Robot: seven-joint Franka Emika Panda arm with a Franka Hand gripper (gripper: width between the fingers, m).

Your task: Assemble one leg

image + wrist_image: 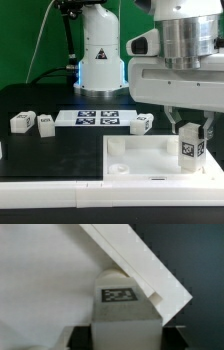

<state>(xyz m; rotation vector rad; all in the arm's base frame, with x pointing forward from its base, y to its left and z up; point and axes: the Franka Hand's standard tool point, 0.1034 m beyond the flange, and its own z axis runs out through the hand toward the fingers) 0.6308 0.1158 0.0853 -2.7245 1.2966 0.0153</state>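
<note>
My gripper [190, 136] is shut on a leg [190, 148], a small white block with a black-and-white tag. It holds the leg upright over the right corner of the large white square tray-like piece [140, 157] at the exterior view's right. In the wrist view the leg [122, 303] fills the middle, gripped between the dark fingers [78, 338], with the tray's rim [135, 263] running slantwise behind it. Three more legs lie on the black table: two at the exterior view's left [22, 122] [45, 124] and one near the middle [144, 123].
The marker board [98, 119] lies flat behind the tray. The arm's white base [100, 55] stands at the back. The tray's near edge runs close to the table's front edge.
</note>
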